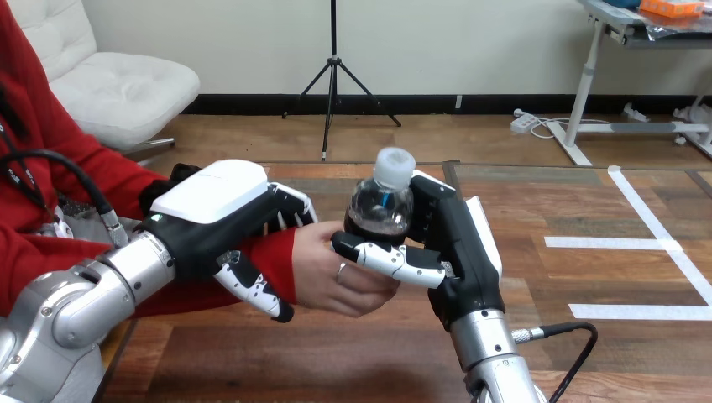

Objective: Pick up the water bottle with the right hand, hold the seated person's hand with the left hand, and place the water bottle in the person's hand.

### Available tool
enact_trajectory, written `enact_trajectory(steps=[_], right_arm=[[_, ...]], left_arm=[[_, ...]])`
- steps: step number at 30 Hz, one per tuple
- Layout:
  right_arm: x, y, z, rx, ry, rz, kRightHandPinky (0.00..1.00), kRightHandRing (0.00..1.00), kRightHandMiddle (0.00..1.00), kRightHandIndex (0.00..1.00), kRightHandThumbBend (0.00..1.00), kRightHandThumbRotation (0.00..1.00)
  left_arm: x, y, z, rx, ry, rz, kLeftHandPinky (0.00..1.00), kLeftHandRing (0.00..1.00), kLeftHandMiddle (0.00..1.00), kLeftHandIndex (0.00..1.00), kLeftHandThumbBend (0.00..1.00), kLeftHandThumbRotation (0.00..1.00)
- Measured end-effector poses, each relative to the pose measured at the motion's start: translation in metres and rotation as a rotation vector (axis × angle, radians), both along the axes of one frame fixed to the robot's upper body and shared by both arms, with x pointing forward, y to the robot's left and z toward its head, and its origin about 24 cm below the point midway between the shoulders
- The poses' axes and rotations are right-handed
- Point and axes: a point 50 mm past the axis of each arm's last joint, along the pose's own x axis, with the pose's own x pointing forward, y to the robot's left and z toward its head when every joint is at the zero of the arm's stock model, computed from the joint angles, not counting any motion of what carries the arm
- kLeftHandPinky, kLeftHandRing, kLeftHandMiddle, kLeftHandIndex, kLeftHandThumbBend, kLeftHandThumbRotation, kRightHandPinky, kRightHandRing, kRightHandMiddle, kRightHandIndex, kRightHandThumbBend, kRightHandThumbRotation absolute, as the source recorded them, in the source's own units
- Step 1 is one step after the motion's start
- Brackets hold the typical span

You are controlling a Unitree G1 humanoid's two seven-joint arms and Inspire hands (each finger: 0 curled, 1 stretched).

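A pale wall (470, 42) runs across the back, edged at the bottom by a black baseboard (504, 103) over a brown wooden floor (437, 138). A white padded chair (117, 84) stands at the left, a black tripod stand (333, 75) near the middle, and a desk (617, 21) on a white leg at the right, with a white power strip (525, 122) on the floor beside it. Nearer, the wooden surface (588, 277) carries strips of white tape (609, 243).
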Motion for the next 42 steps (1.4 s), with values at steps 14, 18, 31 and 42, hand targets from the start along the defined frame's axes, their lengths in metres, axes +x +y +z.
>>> enact_trajectory(steps=[14, 18, 31, 42], right_arm=[[0.0, 0.001, 0.005, 0.005, -0.027, -0.003, 0.54, 0.58, 0.61, 0.66, 0.87, 0.32], [0.001, 0.001, 0.005, 0.012, -0.026, 0.0, 0.53, 0.58, 0.61, 0.67, 0.88, 0.35], [0.004, -0.003, 0.008, 0.015, -0.041, 0.013, 0.54, 0.58, 0.62, 0.68, 0.91, 0.39], [0.006, -0.009, 0.011, 0.012, -0.057, 0.015, 0.59, 0.62, 0.64, 0.72, 0.96, 0.41]], left_arm=[[-0.001, -0.005, 0.007, 0.0, -0.045, -0.027, 0.73, 0.79, 0.85, 0.87, 1.0, 0.32], [-0.002, -0.007, 0.01, -0.003, -0.062, -0.036, 0.76, 0.83, 0.88, 0.89, 1.0, 0.35], [-0.006, -0.01, 0.017, -0.056, -0.098, -0.042, 0.83, 0.91, 0.94, 0.96, 1.0, 0.4], [-0.013, -0.006, 0.011, -0.14, -0.092, -0.003, 0.86, 0.95, 0.98, 1.0, 1.0, 0.45]])
